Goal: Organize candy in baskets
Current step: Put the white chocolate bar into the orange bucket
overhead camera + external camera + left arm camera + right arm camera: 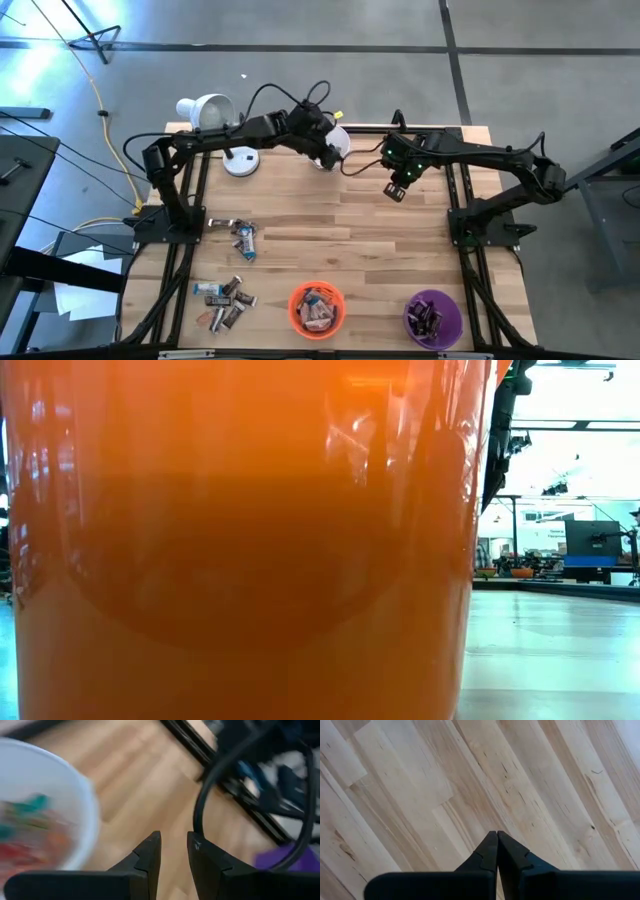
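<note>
Beside the white basket (75,815), the left hand (174,851) gapes narrowly; overhead, candy (318,310) fills the orange basket (296,300).

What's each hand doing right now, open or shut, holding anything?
Left hand: slightly open, empty, beside the white basket.
Right hand: shut, empty, over bare table.

orange basket (316,309), purple basket (433,318), white basket (336,143), pale striped wooden table (400,250), black pincers.

left dark two-finger hand (173,851): fingers slightly parted, arm reaching far | right dark two-finger hand (497,851): fingers pressed together, empty
</note>
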Controlling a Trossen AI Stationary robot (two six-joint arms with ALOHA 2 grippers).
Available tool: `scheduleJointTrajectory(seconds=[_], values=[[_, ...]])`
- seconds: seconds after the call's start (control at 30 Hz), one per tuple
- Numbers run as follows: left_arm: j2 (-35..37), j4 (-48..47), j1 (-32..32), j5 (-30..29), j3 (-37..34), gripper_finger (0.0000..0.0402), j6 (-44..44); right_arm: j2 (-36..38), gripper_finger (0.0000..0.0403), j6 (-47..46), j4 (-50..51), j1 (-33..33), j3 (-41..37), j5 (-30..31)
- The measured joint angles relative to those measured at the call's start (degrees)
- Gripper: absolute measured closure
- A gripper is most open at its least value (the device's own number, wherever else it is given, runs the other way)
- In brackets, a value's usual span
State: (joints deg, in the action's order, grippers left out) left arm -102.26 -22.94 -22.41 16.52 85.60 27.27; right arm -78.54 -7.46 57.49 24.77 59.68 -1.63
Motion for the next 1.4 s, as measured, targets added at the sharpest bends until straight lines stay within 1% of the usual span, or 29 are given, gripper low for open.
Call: scheduleJointTrajectory(seconds=[0.07,0.3,0.43,0.53,0.6,0.83,1.0,1.1,1.23,1.4], values=[[0.29,-0.24,1.35,2.18,-0.07,0.0317,0.09,0.00,0.0403,0.02,0.01,0.00,0.00,-0.02],[0.55,-1.40,5.58,4.23,-0.07,0.0317,-0.69,0.00,0.0403,-1.34,0.01,-0.02,0.01,-0.12],[1.34,-5.30,6.32,4.87,-0.04,0.0317,-0.90,0.00,0.0403,-1.77,0.01,0.00,0.00,-0.11],[2.52,-9.78,6.87,4.09,0.01,0.0317,-0.95,0.00,0.0403,-3.81,0.01,0.00,0.00,-0.11],[3.39,-15.02,7.40,3.59,-0.03,0.0317,-1.16,0.00,0.0403,-5.20,0.02,-0.01,0.01,-0.11],[7.09,-30.37,12.34,-4.38,-0.07,0.0317,-2.01,-0.02,0.0403,-8.72,0.05,-0.04,0.01,-0.11],[11.16,-37.62,18.02,-11.94,-0.07,0.0317,-0.18,-0.04,0.0403,-10.94,0.30,-0.07,0.00,-0.11],[13.79,-41.00,21.72,-16.13,-0.07,0.0317,2.95,-0.04,0.0403,-12.52,0.52,-0.07,0.00,-0.10],[17.59,-44.67,27.09,-21.13,-0.07,0.0317,9.25,-0.04,0.0403,-13.26,0.57,-0.07,0.00,-0.08],[21.04,-48.53,34.66,-28.89,-0.07,0.0317,21.10,-0.04,0.0403,-13.03,0.54,-0.07,0.00,0.11]])
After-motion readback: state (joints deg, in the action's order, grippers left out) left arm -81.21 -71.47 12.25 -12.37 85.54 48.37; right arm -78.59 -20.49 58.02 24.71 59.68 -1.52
